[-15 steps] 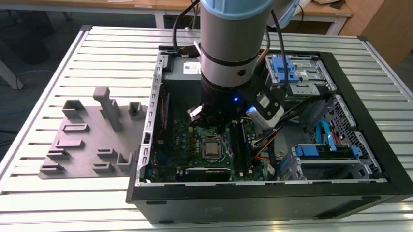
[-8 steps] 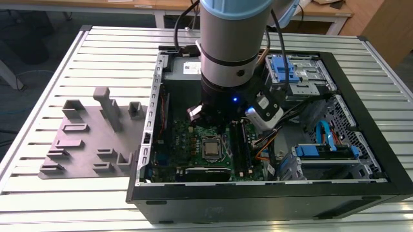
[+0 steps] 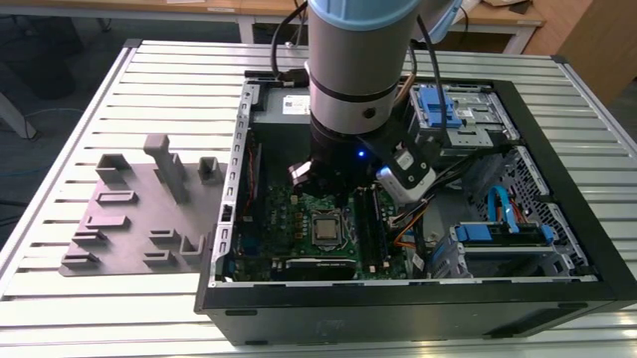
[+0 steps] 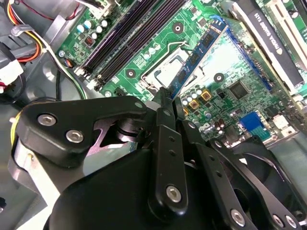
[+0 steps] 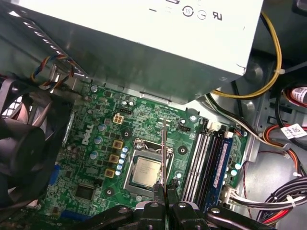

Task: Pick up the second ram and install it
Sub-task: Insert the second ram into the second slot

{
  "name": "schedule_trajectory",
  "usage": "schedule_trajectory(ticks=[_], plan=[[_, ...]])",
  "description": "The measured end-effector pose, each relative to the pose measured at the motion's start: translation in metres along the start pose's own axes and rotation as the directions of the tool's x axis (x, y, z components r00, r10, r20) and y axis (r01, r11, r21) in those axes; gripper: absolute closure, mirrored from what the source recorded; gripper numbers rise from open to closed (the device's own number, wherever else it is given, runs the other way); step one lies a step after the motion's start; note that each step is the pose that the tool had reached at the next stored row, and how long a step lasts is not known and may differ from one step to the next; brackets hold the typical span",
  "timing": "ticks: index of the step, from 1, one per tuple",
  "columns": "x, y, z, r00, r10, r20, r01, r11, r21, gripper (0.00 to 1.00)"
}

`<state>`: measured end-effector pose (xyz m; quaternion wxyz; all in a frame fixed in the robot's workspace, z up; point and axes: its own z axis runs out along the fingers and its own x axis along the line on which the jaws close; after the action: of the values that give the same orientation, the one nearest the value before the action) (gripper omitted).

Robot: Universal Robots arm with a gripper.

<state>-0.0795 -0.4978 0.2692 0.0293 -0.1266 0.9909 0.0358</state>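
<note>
My gripper (image 4: 171,99) is shut on the second ram (image 4: 199,50), a thin blue-green circuit strip that sticks out from between the fingertips. In the first wrist view the second ram (image 5: 165,148) shows edge-on, held by the gripper (image 5: 165,191) above the processor socket (image 5: 146,172) of the green motherboard (image 5: 96,143). The memory slots (image 5: 206,158) lie just beside the held strip, apart from it. A matching blue stick (image 5: 221,160) sits in one slot. In the exterior view the arm (image 3: 359,89) reaches down into the open computer case (image 3: 398,298) over the motherboard (image 3: 298,216).
A grey power supply (image 5: 144,38) overhangs the board's far edge. A black fan (image 5: 24,148) stands at one side and bundled cables (image 5: 283,139) at the other. Drive cages (image 3: 453,112) fill the case on the exterior view's right. A grey fixture plate (image 3: 139,216) lies on the slatted table (image 3: 100,306).
</note>
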Motion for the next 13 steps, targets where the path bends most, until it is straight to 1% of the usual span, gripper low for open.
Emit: schedule_trajectory(ticks=[13], plan=[[0.0,0.0,0.0002,0.998,0.062,0.0041,-0.062,0.998,0.004,0.89]])
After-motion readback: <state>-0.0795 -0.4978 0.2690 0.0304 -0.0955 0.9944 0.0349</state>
